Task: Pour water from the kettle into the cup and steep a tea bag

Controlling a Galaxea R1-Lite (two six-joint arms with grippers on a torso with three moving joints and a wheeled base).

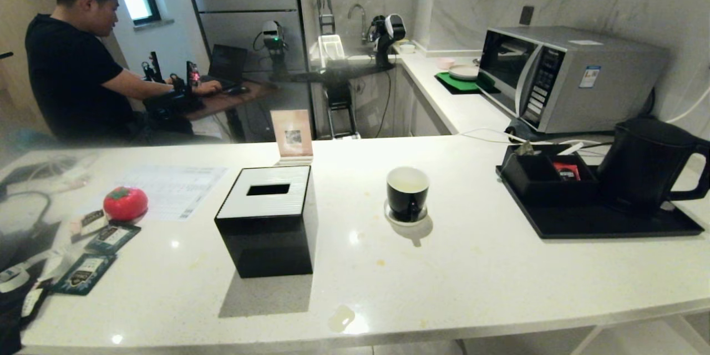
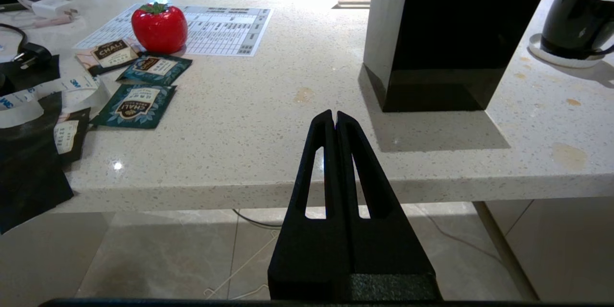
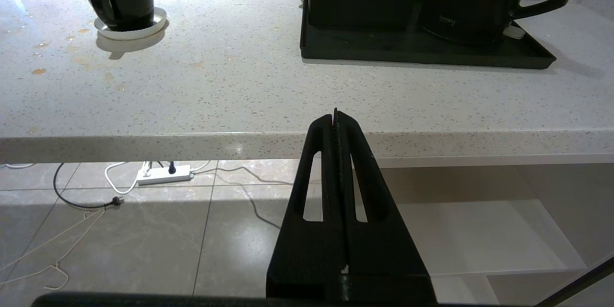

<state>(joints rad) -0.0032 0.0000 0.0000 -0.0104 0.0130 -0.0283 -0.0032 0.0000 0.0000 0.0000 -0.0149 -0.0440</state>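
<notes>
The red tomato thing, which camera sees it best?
The left wrist view: the red tomato-shaped object is near and sharp, sitting on a printed sheet. The head view shows it small at the left; the right wrist view misses it.

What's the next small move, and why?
Probably lift the right pincer toward the kettle handle, opening on the way. Both pincers are shut, empty and short of the counter's front edge; the kettle stands on its tray at right, the cup mid-counter, and the left pincer is idle.

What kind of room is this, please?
Probably a small kitchen or pantry: a microwave on the counter, a sink tap behind, and a kettle near a cup.
</notes>
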